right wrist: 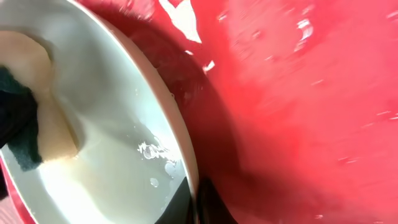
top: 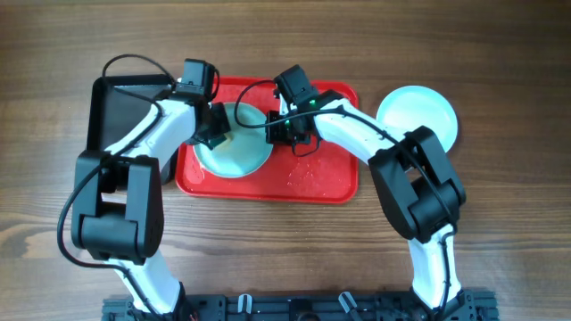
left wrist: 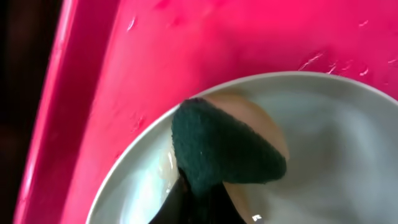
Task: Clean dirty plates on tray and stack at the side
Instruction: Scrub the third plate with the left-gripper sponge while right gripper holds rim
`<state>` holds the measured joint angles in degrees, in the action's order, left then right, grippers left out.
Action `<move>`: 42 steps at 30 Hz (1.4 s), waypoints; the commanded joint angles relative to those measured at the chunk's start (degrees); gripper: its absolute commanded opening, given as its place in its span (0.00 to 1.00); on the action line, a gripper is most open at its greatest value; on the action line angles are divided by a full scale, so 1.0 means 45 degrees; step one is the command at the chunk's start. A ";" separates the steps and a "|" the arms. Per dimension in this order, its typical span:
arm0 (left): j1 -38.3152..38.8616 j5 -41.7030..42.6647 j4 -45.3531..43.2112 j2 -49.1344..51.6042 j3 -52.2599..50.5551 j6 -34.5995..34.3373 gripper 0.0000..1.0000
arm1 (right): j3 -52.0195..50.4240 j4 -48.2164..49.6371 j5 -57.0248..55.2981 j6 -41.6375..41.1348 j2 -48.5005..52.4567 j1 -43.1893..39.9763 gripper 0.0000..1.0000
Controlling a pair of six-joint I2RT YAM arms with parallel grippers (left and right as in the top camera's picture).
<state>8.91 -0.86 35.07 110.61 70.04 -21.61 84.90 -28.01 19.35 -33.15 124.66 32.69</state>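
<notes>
Pinching the sponge in the left hand, beige face pressed into the left side of the plate. Resting on the tray, left of centre. Nipping the right rim with the right hand, closed on the edge. Risky, though: wet and glossy there, so could slip out of that pinch under a hard scrub and skid across the tray. Could also lose the sponge if shoved sideways. Only from overhead: a side plate on the bench, far right, off the tray. Only from the right wrist: water beads inside the plate. From both wrists: beige backing beside the green, close up.
</notes>
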 commanded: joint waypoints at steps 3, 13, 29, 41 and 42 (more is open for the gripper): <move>-0.0253 0.2866 0.1447 0.0563 -0.0539 0.1695 0.04 | -0.0185 -0.0267 -0.0355 0.0180 0.0661 -0.0078 0.04; 0.0967 0.7465 0.1831 0.0563 -0.0539 0.5421 0.04 | -0.0185 -0.0262 -0.0335 0.0170 0.0661 -0.0078 0.04; 0.0398 -0.0933 -0.2137 0.0568 -0.0539 0.0865 0.04 | -0.0185 -0.0291 -0.0316 0.0233 0.0661 -0.0078 0.04; 0.0408 -0.3245 0.2497 0.0563 -0.0539 -0.1511 0.07 | -0.0185 -0.0330 -0.0316 0.0238 0.0661 -0.0078 0.04; 0.0408 -0.3240 0.3279 0.0563 -0.0539 -0.1511 0.07 | -0.0185 -0.0321 -0.0316 0.0238 0.0661 -0.0078 0.04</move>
<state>12.25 -7.73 41.28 110.54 70.61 -25.91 84.90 -28.32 20.38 -31.86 124.73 33.01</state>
